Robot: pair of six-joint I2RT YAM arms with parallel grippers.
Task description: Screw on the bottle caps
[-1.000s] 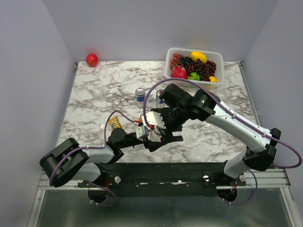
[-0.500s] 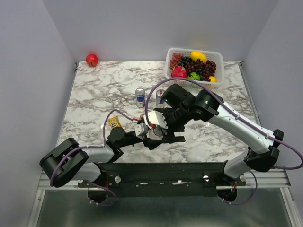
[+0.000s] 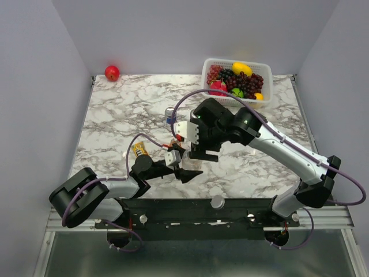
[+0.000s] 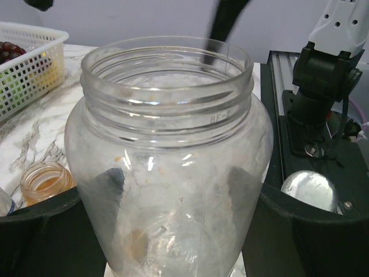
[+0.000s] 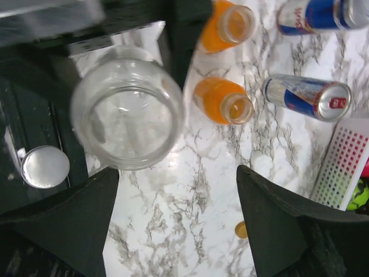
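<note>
Jar (image 4: 167, 150): uncapped, upright, pinched between the fingers of my left gripper (image 4: 173, 248).
Right gripper (image 5: 173, 231): spread wide, holding nothing, above the jar.
Lid (image 5: 45, 166): flat on the black rail (image 3: 173, 205), near the jar.
Bottle (image 5: 223, 103), second bottle (image 5: 228, 26): uncapped, beside the jar.
Cap (image 5: 241, 229): alone on the marble.

A white-and-grey marble table (image 3: 115, 115) is carrying everything. At its far right a white plastic basket (image 3: 204, 74) is sitting, holding dark grapes (image 3: 249, 84), a yellow fruit (image 3: 242, 68), a red fruit (image 3: 218, 88) and a green one (image 3: 236, 92). A red apple (image 3: 112, 73) is resting alone in the far left corner. Two blue-and-silver drink cans are standing near each other mid-table, one (image 5: 314, 14) beside the other (image 5: 305, 97).
</note>
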